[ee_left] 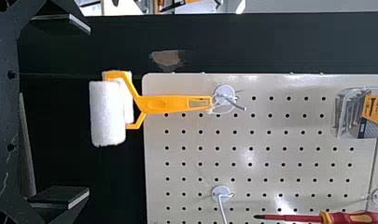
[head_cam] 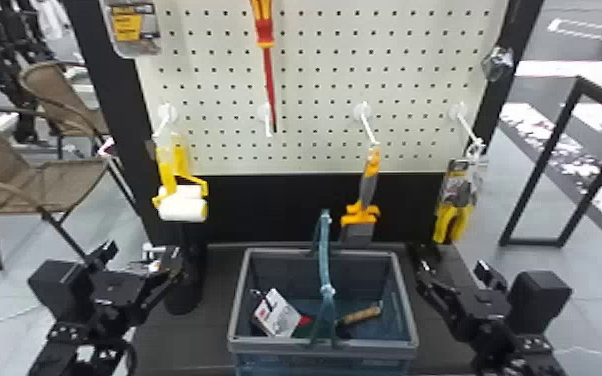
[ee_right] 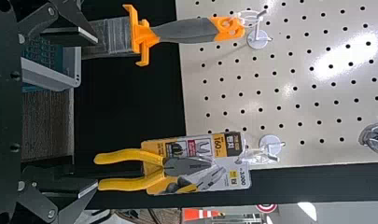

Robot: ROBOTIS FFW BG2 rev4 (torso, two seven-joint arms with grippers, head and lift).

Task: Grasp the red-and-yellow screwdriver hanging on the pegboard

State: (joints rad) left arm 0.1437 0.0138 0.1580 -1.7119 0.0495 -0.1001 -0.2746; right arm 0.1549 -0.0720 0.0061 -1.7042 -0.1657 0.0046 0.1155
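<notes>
The red-and-yellow screwdriver (head_cam: 266,60) hangs upright at the top middle of the white pegboard (head_cam: 405,75), its red shaft pointing down to a white hook. Its shaft and handle also lie along the edge of the left wrist view (ee_left: 326,217). My left gripper (head_cam: 140,255) is open low at the left, well below the screwdriver and in front of the paint roller (head_cam: 181,200). My right gripper (head_cam: 455,270) is open low at the right, facing the pliers (head_cam: 457,200). Nothing sits between the fingers of the left gripper (ee_left: 79,112) or the right gripper (ee_right: 84,109).
A grey basket (head_cam: 275,345) with a blue handle stands between the arms and holds a packaged item and a wooden-handled tool. An orange scraper (head_cam: 362,200) hangs on the pegboard. Chairs (head_cam: 25,175) stand at the left, a black table frame (head_cam: 565,165) at the right.
</notes>
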